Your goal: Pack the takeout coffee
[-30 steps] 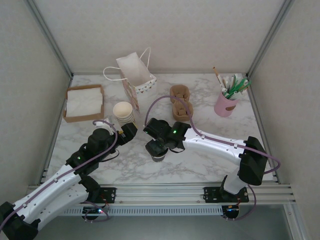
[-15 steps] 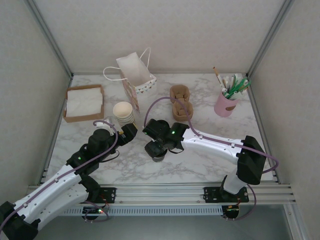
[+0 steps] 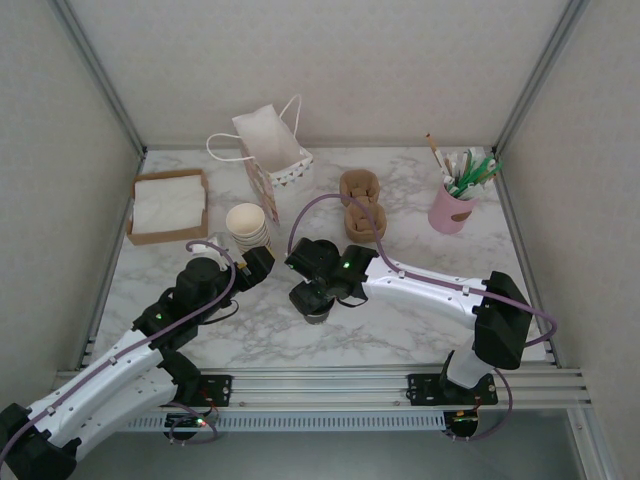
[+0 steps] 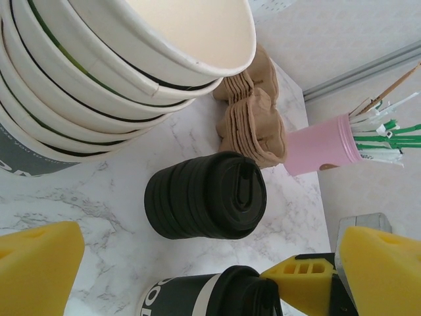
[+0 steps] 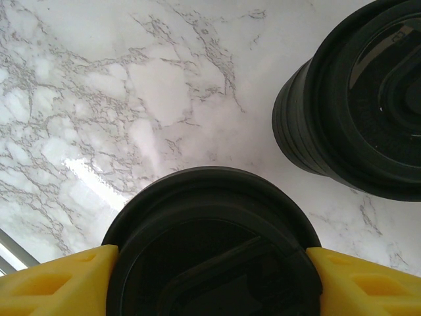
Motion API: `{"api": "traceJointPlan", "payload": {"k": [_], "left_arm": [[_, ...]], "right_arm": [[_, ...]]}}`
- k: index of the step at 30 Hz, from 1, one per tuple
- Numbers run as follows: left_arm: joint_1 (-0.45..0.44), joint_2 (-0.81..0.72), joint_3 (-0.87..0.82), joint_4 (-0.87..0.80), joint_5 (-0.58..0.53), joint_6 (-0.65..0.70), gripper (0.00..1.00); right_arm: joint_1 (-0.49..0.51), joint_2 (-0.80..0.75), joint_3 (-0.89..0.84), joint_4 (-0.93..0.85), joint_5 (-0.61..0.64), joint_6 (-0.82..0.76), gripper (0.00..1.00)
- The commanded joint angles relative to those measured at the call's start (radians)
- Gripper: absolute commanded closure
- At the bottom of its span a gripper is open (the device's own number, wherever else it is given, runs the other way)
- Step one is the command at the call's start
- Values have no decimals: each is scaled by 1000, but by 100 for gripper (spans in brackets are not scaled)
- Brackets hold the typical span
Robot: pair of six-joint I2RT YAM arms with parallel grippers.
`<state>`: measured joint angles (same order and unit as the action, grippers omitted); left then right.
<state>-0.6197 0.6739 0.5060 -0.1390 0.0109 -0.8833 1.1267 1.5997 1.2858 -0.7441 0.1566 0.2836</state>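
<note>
Seemingly, the right gripper (image 5: pixel 210 280) is clasping the one small black-lidded paper cup (image 5: pixel 210 217) by its lid over the marble table (image 5: pixel 99 99), cup body mostly hidden; the left gripper (image 4: pixel 210 263) is gaping empty near one black lid stack (image 4: pixel 207 197) and one cream cup stack (image 4: pixel 99 85).

Between right end effector (image 5: pixel 210 293) jaws: small paper cup with round black plastic lid (image 5: pixel 212 243), body hidden under lid, lid cropped at bottom edge.

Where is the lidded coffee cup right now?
In the top view, the cup is midway across the table, held by the right gripper, beside the lid stack.
</note>
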Motion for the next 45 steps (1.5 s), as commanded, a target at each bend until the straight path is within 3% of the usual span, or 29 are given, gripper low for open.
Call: {"api": "traceJointPlan", "payload": {"k": [1, 45], "left_arm": [[9, -11, -15, 22, 14, -6, 0], [17, 3, -36, 46, 21, -9, 0]], "right_arm": [[15, -18, -19, 0, 1, 6, 31], [21, 20, 5, -30, 65, 1, 31]]}}
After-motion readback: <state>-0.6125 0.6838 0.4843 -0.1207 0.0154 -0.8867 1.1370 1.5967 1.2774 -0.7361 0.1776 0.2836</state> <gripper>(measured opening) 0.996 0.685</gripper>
